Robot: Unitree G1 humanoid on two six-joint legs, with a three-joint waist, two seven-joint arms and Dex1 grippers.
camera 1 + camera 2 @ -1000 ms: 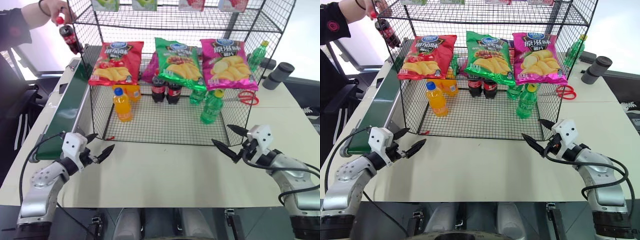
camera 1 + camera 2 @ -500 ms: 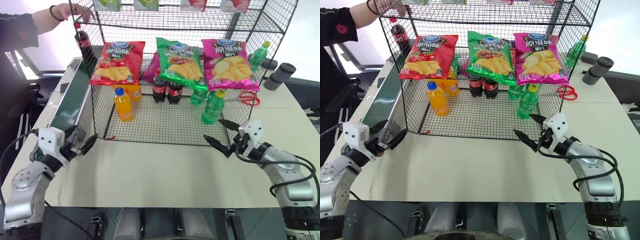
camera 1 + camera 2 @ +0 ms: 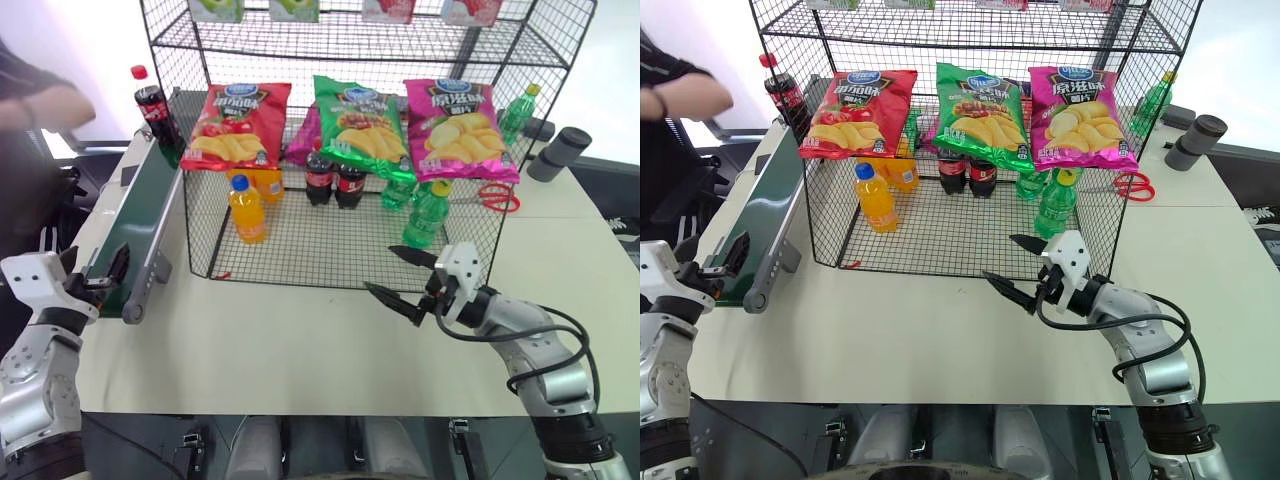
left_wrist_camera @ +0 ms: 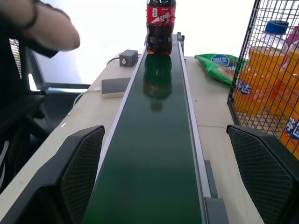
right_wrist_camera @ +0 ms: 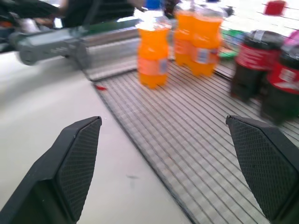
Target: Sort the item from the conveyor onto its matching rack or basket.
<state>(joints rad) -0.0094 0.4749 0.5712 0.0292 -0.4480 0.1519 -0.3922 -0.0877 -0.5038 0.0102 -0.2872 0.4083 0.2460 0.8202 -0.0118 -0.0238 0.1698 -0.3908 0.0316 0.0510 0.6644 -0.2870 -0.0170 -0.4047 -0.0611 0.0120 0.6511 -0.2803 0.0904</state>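
The item, a small cola bottle (image 3: 152, 105) with a red cap and red label, stands upright at the far end of the dark green conveyor (image 3: 135, 215); the left wrist view shows the bottle (image 4: 160, 25) straight ahead, far up the belt (image 4: 154, 140). My left gripper (image 3: 95, 270) is open at the belt's near end, nothing between its fingers (image 4: 79, 172). My right gripper (image 3: 380, 270) is open and empty, held just in front of the black wire rack (image 3: 330, 240), pointing left along its front edge.
Three chip bags (image 3: 355, 120) hang across the rack's front. Inside stand orange soda bottles (image 5: 152, 51), cola bottles (image 5: 247, 60) and green bottles (image 3: 425, 215). A person's arm (image 3: 40, 105) is beside the conveyor's far end. Red scissors (image 3: 495, 195) lie right of the rack.
The person set the cola bottle down on the conveyor's far end and drew the hand back. My left gripper swung left to the belt's near end. My right gripper moved left along the rack front.
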